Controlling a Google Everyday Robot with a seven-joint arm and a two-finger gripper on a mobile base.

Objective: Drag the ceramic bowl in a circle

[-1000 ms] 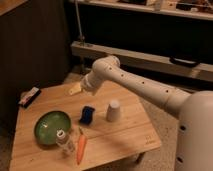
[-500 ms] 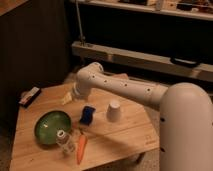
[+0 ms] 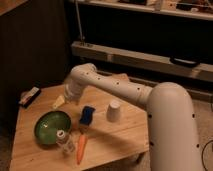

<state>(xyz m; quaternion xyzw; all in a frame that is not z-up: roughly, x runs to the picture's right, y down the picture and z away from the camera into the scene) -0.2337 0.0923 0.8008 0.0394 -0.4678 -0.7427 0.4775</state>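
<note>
The claw (image 3: pixel 59 102) hangs just behind the ceramic bowl (image 3: pixel 50 127).

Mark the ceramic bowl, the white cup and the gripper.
ceramic bowl (image 3: pixel 51 127): camera view, middle of its green inside.
white cup (image 3: pixel 114 111): camera view, its side wall.
gripper (image 3: pixel 60 102): camera view, tip of the arm, over the table just behind the bowl.

Dim robot test lab: small pale wooden bench (image 3: pixel 126 133), long grey metal rail (image 3: pixel 150 59) behind; jaws hang over bench's left rear.
</note>
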